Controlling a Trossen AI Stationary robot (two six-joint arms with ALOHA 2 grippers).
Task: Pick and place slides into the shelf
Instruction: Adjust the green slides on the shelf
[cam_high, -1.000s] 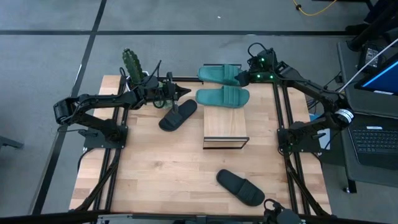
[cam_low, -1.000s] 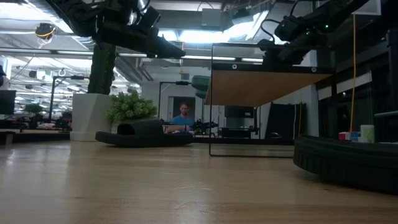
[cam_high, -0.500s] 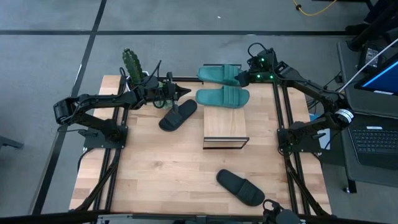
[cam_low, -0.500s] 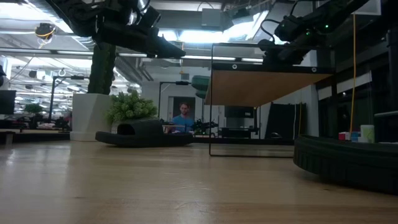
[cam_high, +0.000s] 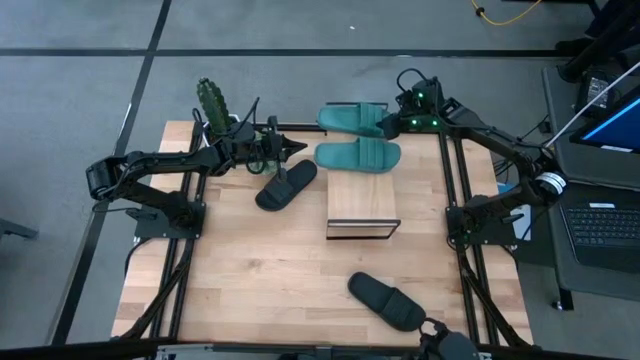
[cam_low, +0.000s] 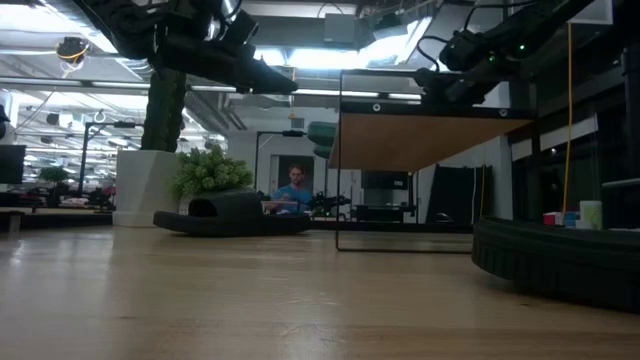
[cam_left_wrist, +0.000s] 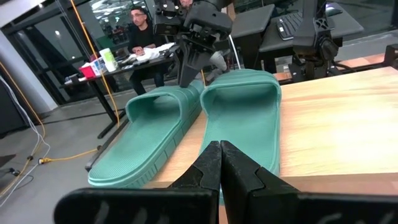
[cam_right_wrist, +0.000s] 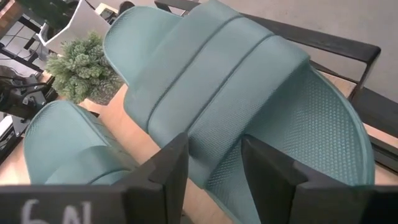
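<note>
Slides, teal, ribbed wide straps

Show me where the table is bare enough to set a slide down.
Bare wood spans the near left, between the black rubber slide by the shut left gripper and the other black slide. The far edge is crowded: two teal slides, wooden-topped shelf, open right gripper.

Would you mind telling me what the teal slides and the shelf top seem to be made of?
The teal slides look like matte moulded rubber or foam: ribbed strap, finely dimpled footbed. The shelf top looks like pale wood planks with visible grain, on a thin black frame, probably metal.
</note>
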